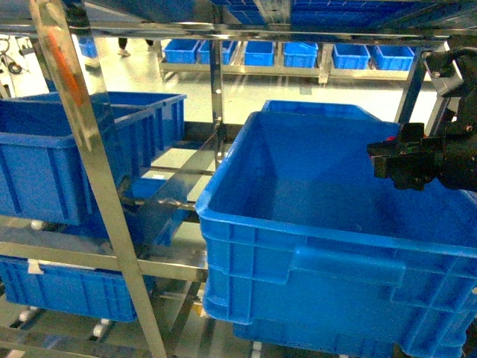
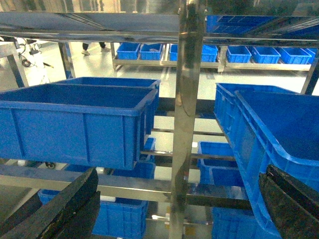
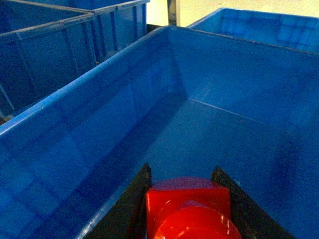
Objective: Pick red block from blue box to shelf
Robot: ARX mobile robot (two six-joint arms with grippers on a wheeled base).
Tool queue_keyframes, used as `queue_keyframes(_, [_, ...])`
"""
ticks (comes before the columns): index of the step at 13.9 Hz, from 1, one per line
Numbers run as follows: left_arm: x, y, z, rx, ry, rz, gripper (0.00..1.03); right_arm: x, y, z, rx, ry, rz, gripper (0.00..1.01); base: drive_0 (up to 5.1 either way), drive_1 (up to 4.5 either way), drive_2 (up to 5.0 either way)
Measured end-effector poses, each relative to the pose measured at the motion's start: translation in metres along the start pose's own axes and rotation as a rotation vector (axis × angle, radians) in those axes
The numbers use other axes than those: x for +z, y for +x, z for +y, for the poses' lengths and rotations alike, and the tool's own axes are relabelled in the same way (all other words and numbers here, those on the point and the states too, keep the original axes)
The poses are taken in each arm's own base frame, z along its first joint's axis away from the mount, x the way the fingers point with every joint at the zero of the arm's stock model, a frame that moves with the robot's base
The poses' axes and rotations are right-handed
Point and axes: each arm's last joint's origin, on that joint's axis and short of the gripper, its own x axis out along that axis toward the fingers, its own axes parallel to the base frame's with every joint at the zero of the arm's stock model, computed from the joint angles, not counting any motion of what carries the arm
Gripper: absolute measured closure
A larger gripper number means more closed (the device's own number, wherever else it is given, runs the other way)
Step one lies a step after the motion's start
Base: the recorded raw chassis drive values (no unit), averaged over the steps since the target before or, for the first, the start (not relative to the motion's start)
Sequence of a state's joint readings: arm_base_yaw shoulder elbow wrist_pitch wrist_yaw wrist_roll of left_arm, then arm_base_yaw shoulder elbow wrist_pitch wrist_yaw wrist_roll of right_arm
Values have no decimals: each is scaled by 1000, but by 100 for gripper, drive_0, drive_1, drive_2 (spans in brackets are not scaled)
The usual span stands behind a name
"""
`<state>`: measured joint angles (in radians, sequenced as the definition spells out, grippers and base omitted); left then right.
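The red block (image 3: 188,206), glossy with its round stud facing the camera, is clamped between the black fingers of my right gripper (image 3: 182,174). That gripper (image 1: 387,160) hangs over the right part of a big dark blue ribbed crate (image 1: 298,253) on the shelf (image 1: 74,112), above the crate's bare floor. My left gripper (image 2: 180,172) is open and holds nothing, facing a shiny steel upright of the shelf (image 2: 189,99). It does not show in the head view. The blue box is in view.
More dark blue crates (image 1: 52,156) sit on the shelf's left side and on lower tiers (image 1: 67,287). A second crate (image 3: 259,30) stands behind the big one. A far rack holds a row of small blue bins (image 1: 298,54). A steel rail (image 1: 223,30) crosses overhead.
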<state>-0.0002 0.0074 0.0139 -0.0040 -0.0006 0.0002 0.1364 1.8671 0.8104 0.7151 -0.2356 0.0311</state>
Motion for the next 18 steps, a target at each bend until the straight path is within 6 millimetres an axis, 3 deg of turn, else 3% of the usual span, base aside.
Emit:
queue_keyframes(2, [0,0,0,0,0,0,5,0,0,0,5,3,3,45,0,0,0])
queue_keyframes(3, [0,0,0,0,0,0,5,3,-2,0,15,2,-10,25,0,0,0])
queue_keyframes(5, [0,0,0,0,0,0,5,8,-9,1,19,15,-35,2,0,0,0])
queue_keyframes(9, [0,0,0,0,0,0,5,15,-68,17,74,137,-46,3,0,0,0])
queue_keyframes(11, [0,0,0,0,0,0,5,20,-101,13,-29,114,-151,3,0,0,0])
queue_keyframes(13, [0,0,0,0,0,0,5,15,-108,10,-130,57,-162,3,0,0,0])
queue_keyframes(14, [0,0,0,0,0,0,5,13,-106,11,-189,13,-239,8,0,0,0])
queue_keyframes(15, [0,0,0,0,0,0,5,0,-119,12,-315,-19,-312,25,0,0,0])
queue_keyframes(17, [0,0,0,0,0,0,5,-10,-144,12,-359,-33,-346,50,0,0,0])
queue_keyframes(18, [0,0,0,0,0,0,5,-16,-157,13,-367,-39,-347,69,0,0,0])
